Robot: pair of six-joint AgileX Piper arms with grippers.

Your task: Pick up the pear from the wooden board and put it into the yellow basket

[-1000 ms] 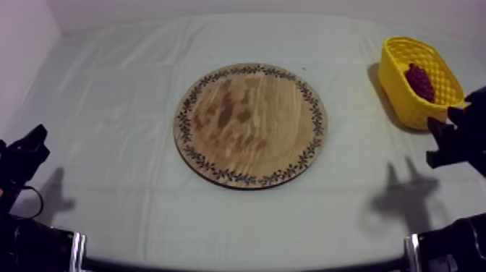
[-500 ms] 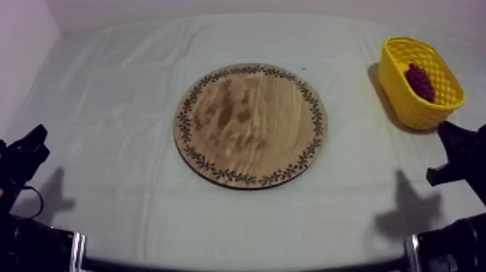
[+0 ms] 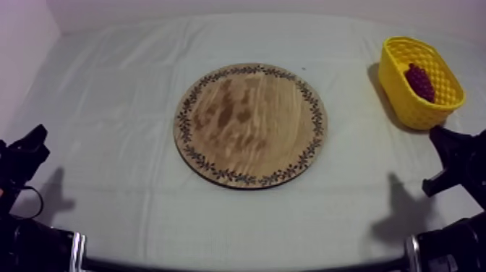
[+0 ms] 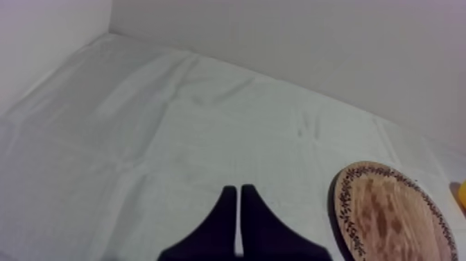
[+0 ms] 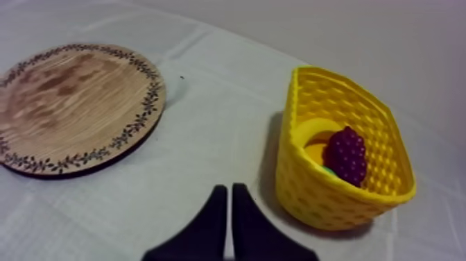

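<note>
Board [image 3: 250,124] bare, basket [image 3: 405,105] at 2 o'clock holding grapes [image 3: 419,81] atop what seems the pear [image 5: 313,139] (job likely done), so left hand [image 4: 238,189] and right hand [image 5: 229,189] rest closed, empty.

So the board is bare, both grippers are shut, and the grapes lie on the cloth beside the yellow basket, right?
No: the grapes lie inside the yellow basket, not beside it; the right wrist view shows it. The board is bare, and the left gripper and right gripper are shut.
</note>
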